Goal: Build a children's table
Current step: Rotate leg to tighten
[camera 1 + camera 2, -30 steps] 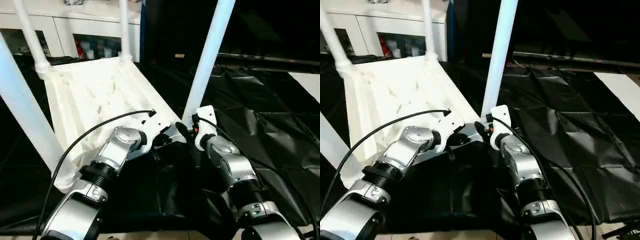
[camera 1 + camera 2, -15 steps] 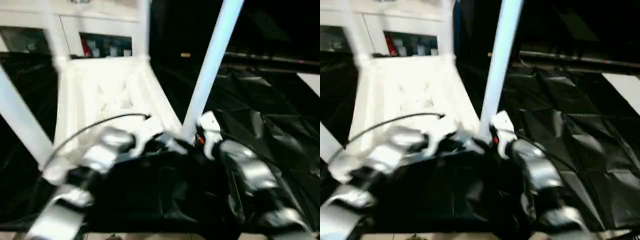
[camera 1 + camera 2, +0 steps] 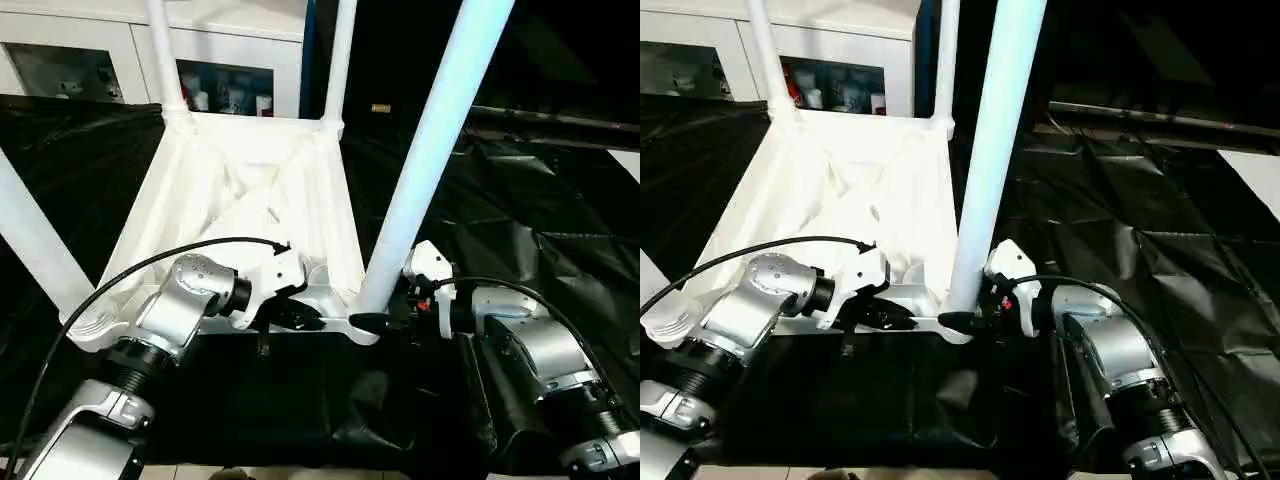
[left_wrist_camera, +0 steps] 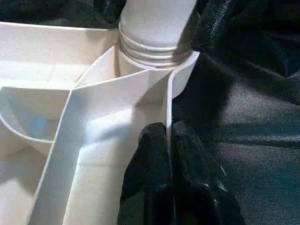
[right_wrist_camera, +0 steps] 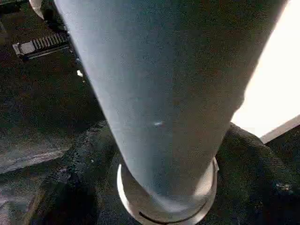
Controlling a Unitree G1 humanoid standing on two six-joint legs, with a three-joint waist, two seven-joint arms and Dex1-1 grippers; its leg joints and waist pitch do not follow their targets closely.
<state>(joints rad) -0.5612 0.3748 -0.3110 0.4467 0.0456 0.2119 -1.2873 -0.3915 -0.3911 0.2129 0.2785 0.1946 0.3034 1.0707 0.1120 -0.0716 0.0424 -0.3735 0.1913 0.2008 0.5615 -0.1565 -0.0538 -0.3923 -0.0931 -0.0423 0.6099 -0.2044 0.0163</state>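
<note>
Item: children's table, upside down on the black-draped work table (image 3: pixel 540 230), under assembly. The white tabletop (image 3: pixel 250 200) lies ribbed side up at about 11 o'clock from my forearms, so its round corner sockets face upward to take the legs. Four white tube legs stand in those sockets: the near right leg (image 3: pixel 430 150) rises at 12 o'clock just beyond my grippers, the near left leg (image 3: pixel 30 240) at 9 o'clock, the far left leg (image 3: pixel 165 60) and far right leg (image 3: pixel 340 60) toward 11 and 12 o'clock at the tabletop's far edge. My left gripper (image 4: pixel 168 140) has its fingers (image 4: pixel 152 154) pressed together on the thin near edge wall of the tabletop, just beside the near right socket (image 4: pixel 154 58); I judge this pinch is there to steady the tabletop while the leg beside it is worked. My right gripper (image 3: pixel 385 322) sits low at the foot of the near right leg, its fingers reaching level toward the socket from the 3 o'clock side; they stand spread, but I cannot tell whether they touch the tube. In my right wrist view the leg fills the space directly ahead, with its collar seated at the socket below. Beyond the table at 11 o'clock stands a white cabinet (image 3: pixel 230 50) with small items on its shelf.
</note>
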